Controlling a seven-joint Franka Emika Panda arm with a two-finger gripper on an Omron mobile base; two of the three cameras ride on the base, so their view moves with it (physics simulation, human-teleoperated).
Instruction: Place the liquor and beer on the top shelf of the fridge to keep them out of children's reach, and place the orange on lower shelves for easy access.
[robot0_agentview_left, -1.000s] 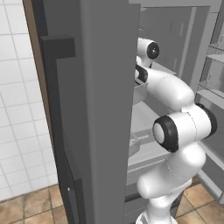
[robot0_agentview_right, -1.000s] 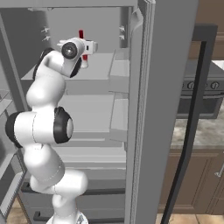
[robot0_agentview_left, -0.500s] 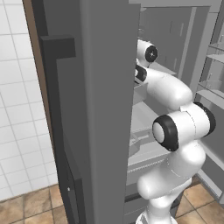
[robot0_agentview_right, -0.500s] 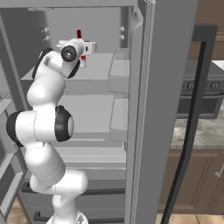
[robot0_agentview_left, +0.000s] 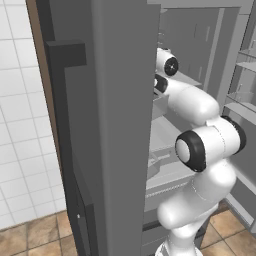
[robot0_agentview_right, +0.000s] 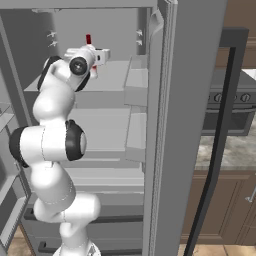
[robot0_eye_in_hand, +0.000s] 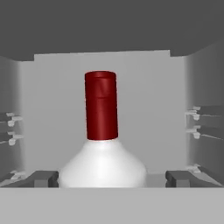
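The liquor (robot0_eye_in_hand: 101, 131), a white bottle with a red cap, stands upright in the fridge (robot0_agentview_right: 170, 100) at the level of the top shelf (robot0_agentview_right: 107, 75). Its base is hidden. My gripper (robot0_eye_in_hand: 111, 178) is open around it, one fingertip (robot0_eye_in_hand: 41, 178) on each side of the bottle's body, with a gap on the right. From the right base view the red cap of the liquor (robot0_agentview_right: 88, 39) pokes up behind my hand. The beer and the orange are out of view.
The thick grey fridge door (robot0_agentview_left: 115, 125) stands open close on my left. Door bins (robot0_agentview_right: 136, 85) line the right side, with the lower shelves (robot0_agentview_right: 100, 130) below. A dark oven (robot0_agentview_right: 225, 110) and wooden cabinets lie beyond to the right.
The jaws have opened and let go of the liquor, which stays upright on the top shelf. The arm has barely moved.
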